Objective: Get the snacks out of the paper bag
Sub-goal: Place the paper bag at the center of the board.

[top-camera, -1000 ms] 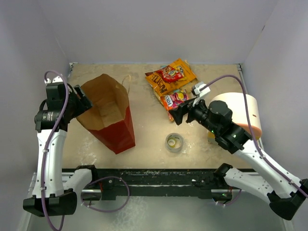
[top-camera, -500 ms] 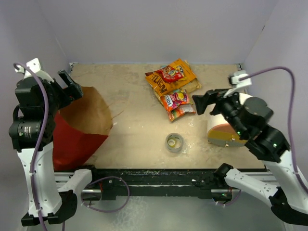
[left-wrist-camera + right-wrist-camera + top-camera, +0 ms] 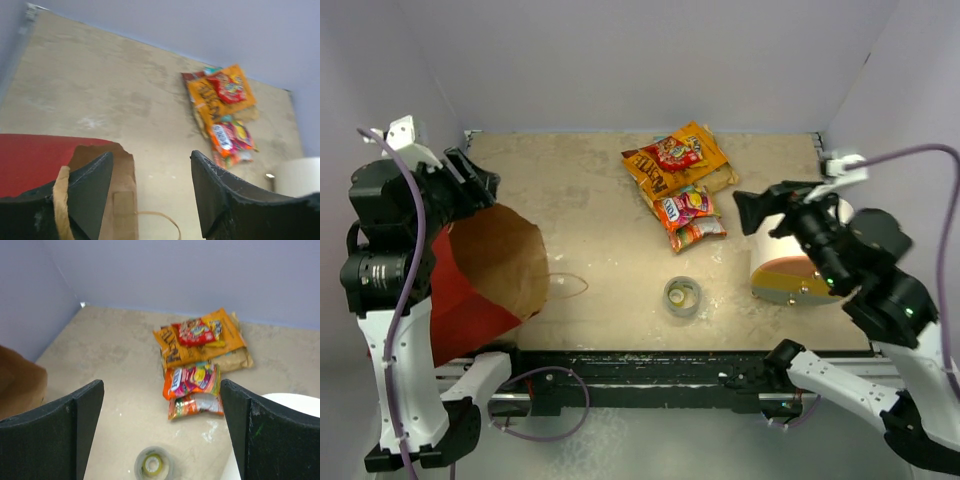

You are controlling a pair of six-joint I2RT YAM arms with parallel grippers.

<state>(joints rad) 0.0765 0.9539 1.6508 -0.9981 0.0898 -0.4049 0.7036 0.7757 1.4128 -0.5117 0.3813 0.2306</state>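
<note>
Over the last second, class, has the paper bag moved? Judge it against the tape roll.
Yes. The paper bag has shifted left, farther from the tape roll, which stayed put, and now sits by the table's left edge.

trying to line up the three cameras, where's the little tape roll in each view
Top external: the tape roll sits lower middle, just below the snack pile.
Left wrist: not in it.
Right wrist: the tape roll is at the bottom edge, left of centre.
Shared landmark: the snack pile, upper right in the left wrist view and centre right in the right wrist view.
</note>
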